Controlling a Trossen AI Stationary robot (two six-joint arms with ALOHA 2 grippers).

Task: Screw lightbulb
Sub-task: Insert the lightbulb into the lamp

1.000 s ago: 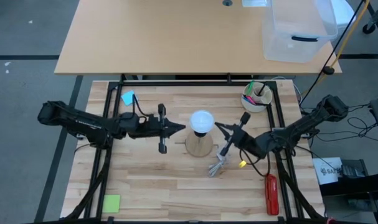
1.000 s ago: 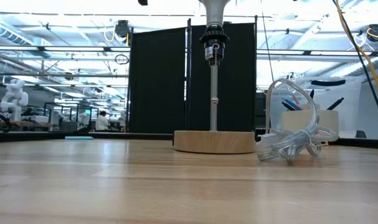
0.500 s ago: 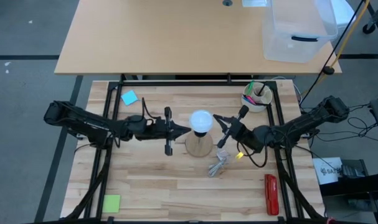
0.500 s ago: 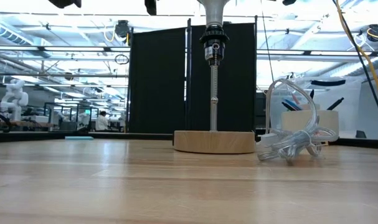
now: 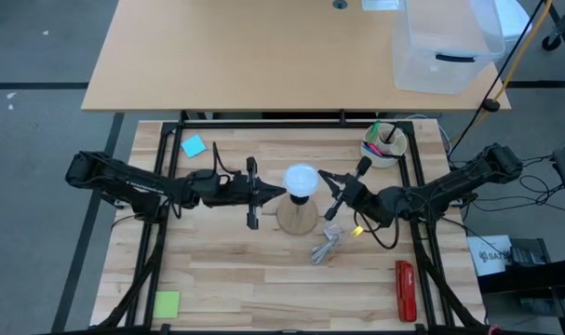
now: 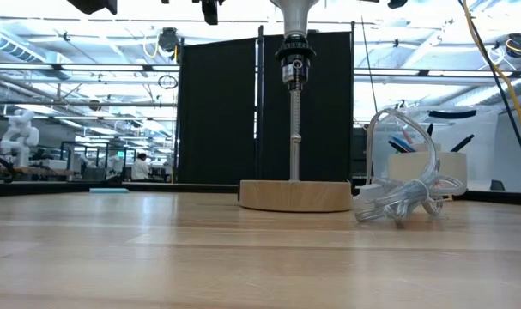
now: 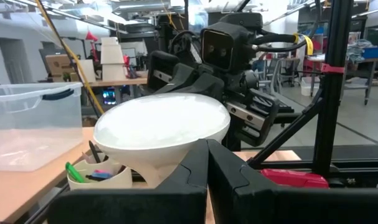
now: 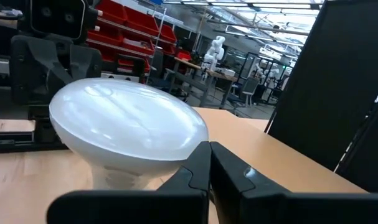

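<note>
**High view: both grippers have closed in on the bulb**

High view shows the pale wooden slatted table (image 5: 217, 270) filling the lower half of the frame, with a larger tan desk (image 5: 254, 56) above it and a clear plastic box (image 5: 445, 46) in the upper right corner. The two dark arms reach in from the left and right edges toward the centre.

The round wooden lamp base (image 5: 298, 219) stands in the middle of the frame, and the small white lightbulb (image 5: 301, 180) sits on top of its socket, upright. In the low view its silvery screw part (image 6: 294, 47) is at the top centre, above the thin metal rod.

One second ago both arms were farther from the centre. Half a second ago they had moved inward, and now they are almost in the same place as then. The left gripper (image 5: 280, 193) now points at the bulb from the left, just beside it, with fingers pressed together. The right gripper (image 5: 325, 177) does the same from the right, fingers also pressed together. I judge that neither holds the bulb yet; the approach seems finished, and pushing at the bulb's sides with shut fingers to turn it comes next.

The white cup of pens (image 5: 383, 144), the clear coiled cable (image 5: 327, 247) and the red tool (image 5: 405, 290) did not move.
</note>
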